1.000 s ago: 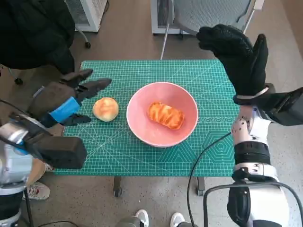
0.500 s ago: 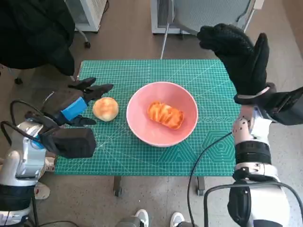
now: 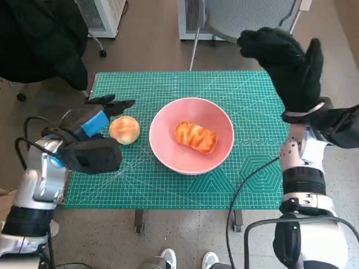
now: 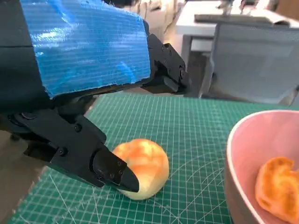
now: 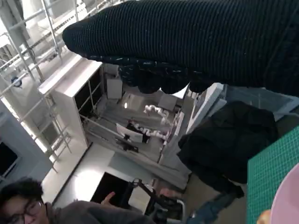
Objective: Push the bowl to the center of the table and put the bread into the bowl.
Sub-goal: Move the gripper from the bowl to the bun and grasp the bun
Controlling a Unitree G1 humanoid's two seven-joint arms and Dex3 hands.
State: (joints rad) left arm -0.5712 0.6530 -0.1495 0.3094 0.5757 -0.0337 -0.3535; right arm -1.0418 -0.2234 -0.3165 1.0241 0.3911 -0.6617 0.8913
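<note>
Here the left hand [image 3: 92,124] reaches with fingers spread around the bun [image 3: 124,129], not gripping; the right hand [image 3: 289,64] hangs open, raised beside the bowl [image 3: 190,134].

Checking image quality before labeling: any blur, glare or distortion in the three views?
Head view: evenly lit, sharp, soft shadows under the pink bowl and round bun; wide-angle bending at the edges. Left wrist view: the left hand and bun are sharp, the background is soft and bright. Right wrist view: the right hand is a dark band against a bright, tilted room.
</note>
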